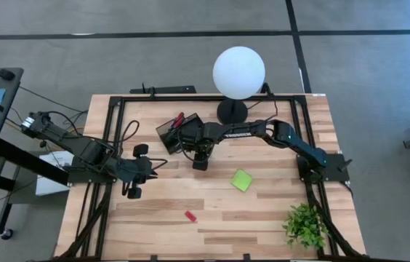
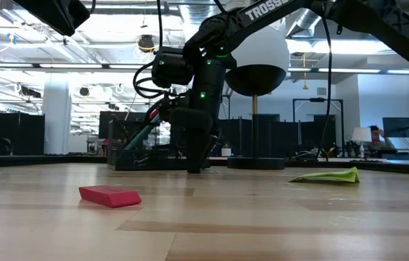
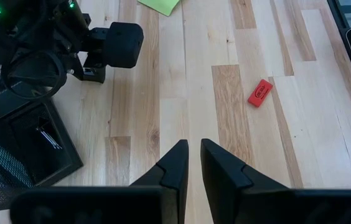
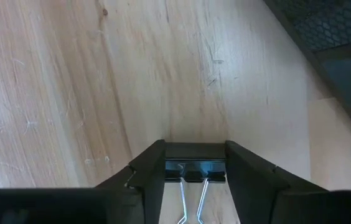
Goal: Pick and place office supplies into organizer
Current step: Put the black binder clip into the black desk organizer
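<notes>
My right gripper (image 1: 201,161) points down at the table just near of the black organizer (image 1: 179,133) and is shut on a black binder clip (image 4: 195,163). In the low view its fingers (image 2: 197,161) reach almost to the wood. Red-handled scissors (image 1: 178,118) and pens (image 2: 154,119) stand in the organizer. The lime-green sticky-note pad (image 1: 242,180) lies flat to the right of the gripper. The small red piece (image 1: 190,216) lies flat nearer the near edge. My left gripper (image 1: 153,167) waits shut at the table's left, and the red piece shows on the wood ahead of it (image 3: 194,163). My right gripper pinches the clip's black body (image 4: 195,153) between its two fingertips, coming from above and pointing down. The clip's wire handles (image 4: 191,199) run back up between the fingers. I cannot tell whether the clip rests on the table or hangs just above it.
A white globe lamp (image 1: 239,71) with a round black base (image 1: 232,110) stands behind the right arm at the far edge. A small green plant (image 1: 305,224) sits at the near right corner. Bare wood (image 1: 154,218) lies between the red piece and the left arm.
</notes>
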